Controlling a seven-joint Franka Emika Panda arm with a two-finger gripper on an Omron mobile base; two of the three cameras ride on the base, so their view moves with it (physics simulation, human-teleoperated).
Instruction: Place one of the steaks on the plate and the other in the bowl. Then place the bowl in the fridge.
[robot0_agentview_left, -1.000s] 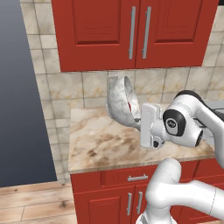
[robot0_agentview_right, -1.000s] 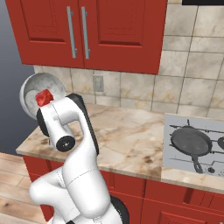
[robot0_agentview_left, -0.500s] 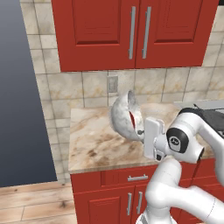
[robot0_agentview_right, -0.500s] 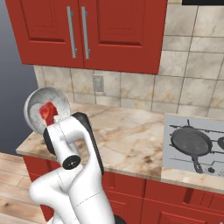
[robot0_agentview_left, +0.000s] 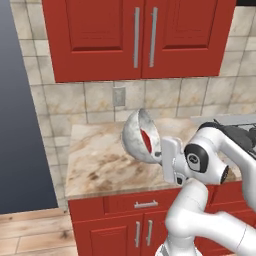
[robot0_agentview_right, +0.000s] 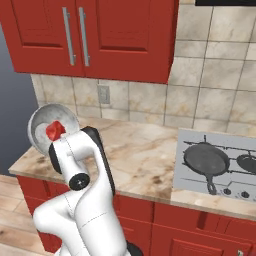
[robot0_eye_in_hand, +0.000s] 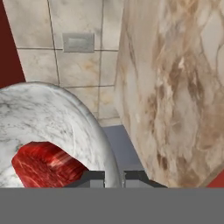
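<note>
The end effector (robot0_eye_in_hand: 114, 177) is clamped on the thin rim of the bowl (robot0_agentview_left: 137, 135), one dark fingertip (robot0_eye_in_hand: 92, 178) inside the rim and the other outside it, and it holds the bowl in the air, tipped well onto its side, above the worktop (robot0_agentview_left: 100, 165). A steak (robot0_eye_in_hand: 46, 165) lies inside the bowl against its wall, close to the gripped rim; in the left base view it shows as a dark-red strip (robot0_agentview_left: 146, 140) in the mouth that faces the arm, and in the right base view as a red patch (robot0_agentview_right: 55, 130) in the round mouth (robot0_agentview_right: 47, 120). Below the end effector the marbled worktop is bare where the bowl hangs over it. Behind the bowl stands the tiled backsplash (robot0_agentview_right: 145, 102) with a wall outlet (robot0_agentview_left: 119, 96), and above it hang the red upper cabinets (robot0_agentview_left: 135, 35) with long bar handles (robot0_agentview_left: 136, 37). Under the worktop's front edge are red drawers and doors (robot0_agentview_left: 125, 220). Well off to the far side from the bowl, in the right base view, a black skillet (robot0_agentview_right: 206, 160) sits on a grey cooktop (robot0_agentview_right: 185, 180), with a second dark pan (robot0_agentview_right: 247, 162) beside it at the picture's edge. To the bowl's other side the worktop ends at a dark grey wall (robot0_agentview_left: 20, 125) and wooden floor (robot0_agentview_left: 30, 235). The white arm itself stands between the right base camera and the lower part of the bowl.
</note>
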